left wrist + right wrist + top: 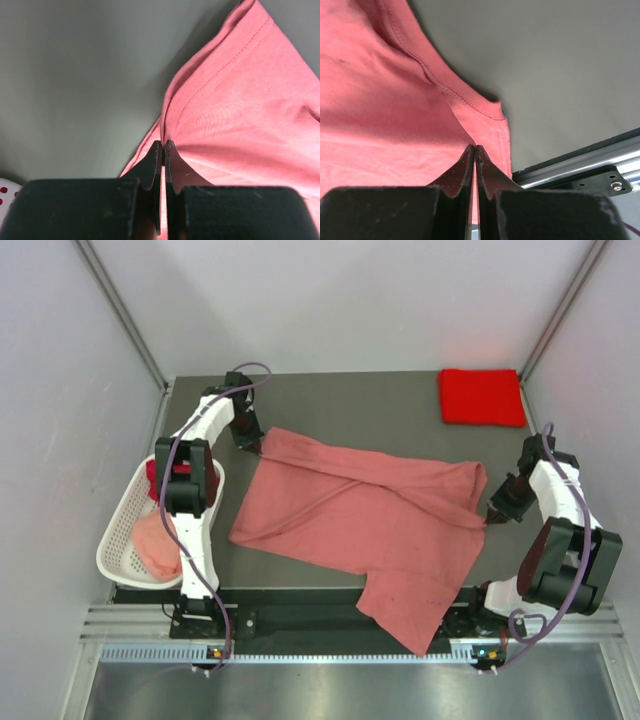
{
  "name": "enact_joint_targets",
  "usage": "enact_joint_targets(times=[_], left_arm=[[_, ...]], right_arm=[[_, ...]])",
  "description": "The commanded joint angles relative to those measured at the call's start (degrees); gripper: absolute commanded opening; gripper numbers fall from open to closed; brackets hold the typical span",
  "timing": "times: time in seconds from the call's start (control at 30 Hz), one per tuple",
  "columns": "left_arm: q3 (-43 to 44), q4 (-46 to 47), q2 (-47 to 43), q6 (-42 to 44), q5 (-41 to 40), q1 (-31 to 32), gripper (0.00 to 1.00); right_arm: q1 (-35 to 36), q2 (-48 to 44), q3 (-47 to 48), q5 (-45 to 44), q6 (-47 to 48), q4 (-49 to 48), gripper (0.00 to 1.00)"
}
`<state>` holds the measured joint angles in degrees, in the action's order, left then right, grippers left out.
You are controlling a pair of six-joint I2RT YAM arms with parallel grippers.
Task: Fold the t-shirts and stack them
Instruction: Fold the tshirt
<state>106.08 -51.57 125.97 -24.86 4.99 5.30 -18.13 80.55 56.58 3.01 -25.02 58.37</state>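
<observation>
Cloth fills the middle of the top view. A big salmon pink t-shirt [370, 515] lies spread out on the grey table [350, 400]. It is a bit wrinkled, and its near end hangs over the front edge of the table. The left gripper [255, 445] is at the shirt's far left corner. The right gripper [488, 518] is at its right edge. A bright red t-shirt [482, 397] lies folded in the far right corner, well apart from the pink one. A white basket [120, 540] sits on the left side of the table. It has a pale pink cloth [155, 545] and a dark red cloth [152, 472] inside.

The left wrist view shows the left gripper's black fingers [150, 167] pressed together. They pinch a fold of the salmon pink t-shirt, and the cloth runs up and to the right from the tips. The grey table is on the left.

The right wrist view shows the right gripper's fingers [487, 175] squeezed tight too. They hold the pink shirt by its edge, just below a stitched hem. The grey table is on the right, and a metal rail [580, 167] is near the bottom.
</observation>
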Motion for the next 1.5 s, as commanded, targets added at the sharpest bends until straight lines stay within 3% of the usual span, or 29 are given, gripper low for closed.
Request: enact_joint_targets(times=[0.0, 0.37, 0.43, 0.53, 0.57, 0.63, 0.73, 0.9, 1.07, 1.23, 1.47], left_arm=[[0.4, -0.3, -2.4, 1.1, -2.4, 0.1, 0.00], [-0.9, 0.0, -0.6, 2.4, -2.4, 0.1, 0.01], [-0.4, -0.5, -0.4, 2.4, -1.7, 0.1, 0.13], [-0.4, -0.5, -1.7, 2.0, -2.3, 0.3, 0.27], [-0.4, 0.1, -3.1, 1.7, -2.8, 0.3, 0.30], [-0.4, 1.8, -4.9, 1.0, -3.2, 0.3, 0.37], [0.2, 6.1, -7.2, -0.5, -3.0, 0.4, 0.40], [6.2, 11.0, -2.6, 0.0, 5.2, 0.5, 0.40], [12.2, 11.2, 4.5, 1.0, 7.4, 1.0, 0.37], [11.3, 15.3, 6.2, -1.5, 11.0, 1.2, 0.18], [9.8, 14.8, 9.7, -8.2, 11.0, 2.2, 0.08]], right_arm=[[0.2, -0.8, 4.5, -1.2, 0.9, 0.6, 0.00], [0.2, -3.8, 0.4, -1.3, 0.6, -0.2, 0.00], [0.2, -3.7, 0.2, -2.2, 0.9, -0.3, 0.03], [0.2, -3.1, 2.3, -4.8, 1.5, -0.7, 0.30], [0.4, -3.1, 3.4, -4.6, 1.6, -1.2, 0.48], [0.6, -2.9, 6.8, -2.4, 0.9, -4.6, 0.64], [2.3, 0.0, 10.6, 1.3, 0.6, -10.3, 0.70], [4.7, 8.5, 17.3, 0.8, 2.8, -14.3, 0.70], [4.9, 15.8, 20.1, 1.6, 3.7, -18.1, 0.61], [4.9, 21.1, 22.0, 2.6, 3.3, -20.0, 0.48], [4.8, 26.3, 25.0, 3.8, 1.7, -22.2, 0.36]])
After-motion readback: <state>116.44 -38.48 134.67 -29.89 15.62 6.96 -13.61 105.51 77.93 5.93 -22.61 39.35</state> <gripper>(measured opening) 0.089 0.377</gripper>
